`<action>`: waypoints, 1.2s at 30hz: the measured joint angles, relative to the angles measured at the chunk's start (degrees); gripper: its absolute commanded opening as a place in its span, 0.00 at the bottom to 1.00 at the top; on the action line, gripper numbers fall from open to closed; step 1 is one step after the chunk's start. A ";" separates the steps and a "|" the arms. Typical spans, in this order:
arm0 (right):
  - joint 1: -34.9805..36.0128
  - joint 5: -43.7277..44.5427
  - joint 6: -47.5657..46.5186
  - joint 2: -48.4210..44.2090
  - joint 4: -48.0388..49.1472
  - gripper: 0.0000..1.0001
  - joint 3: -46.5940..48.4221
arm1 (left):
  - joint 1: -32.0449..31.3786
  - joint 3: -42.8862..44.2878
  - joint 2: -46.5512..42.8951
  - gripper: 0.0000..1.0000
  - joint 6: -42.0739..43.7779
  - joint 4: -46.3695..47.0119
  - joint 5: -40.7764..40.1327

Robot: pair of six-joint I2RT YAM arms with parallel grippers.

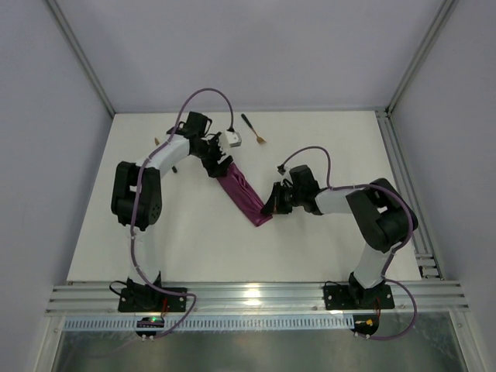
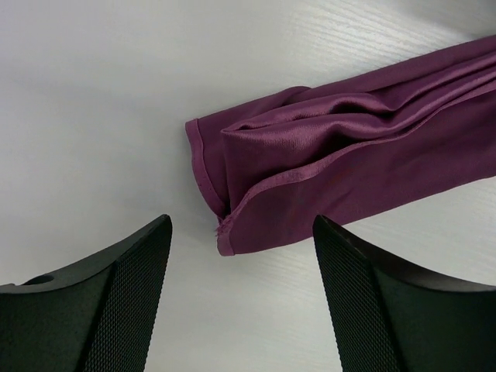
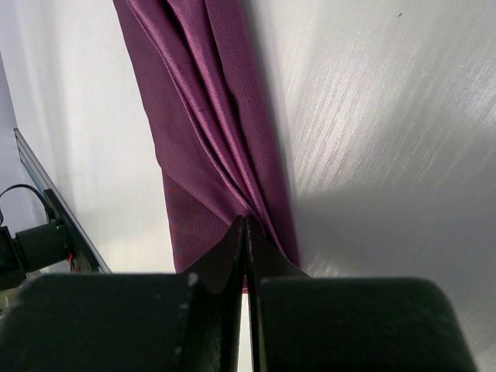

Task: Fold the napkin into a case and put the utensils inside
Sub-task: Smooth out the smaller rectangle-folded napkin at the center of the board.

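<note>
Magenta napkin (image 1: 243, 194) in low right tool (image 1: 269, 208)

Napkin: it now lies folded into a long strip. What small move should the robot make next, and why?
Probably lower the left hand to the napkin's loose end and close on it. That hand stands open, with one end of the napkin lying loose in front of it. The right hand is shut on the other end, pinning it, and the fork lies apart, not yet inside.
</note>
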 measured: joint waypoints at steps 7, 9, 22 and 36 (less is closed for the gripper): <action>-0.09 -0.87 -1.81 0.39 -1.81 0.04 1.25 | -0.13 1.60 4.70 0.52 7.15 -2.62 1.75; -0.09 -0.90 -2.14 0.42 -2.27 0.04 1.49 | -0.26 2.01 5.75 0.41 8.00 -3.65 1.86; -0.35 -1.95 -4.15 1.14 -3.98 0.04 2.91 | -0.46 2.25 5.88 0.15 7.43 -4.15 2.29; -0.37 -2.10 -15.47 1.01 -12.39 0.43 17.84 | -0.46 2.25 5.88 0.00 4.28 -4.00 3.80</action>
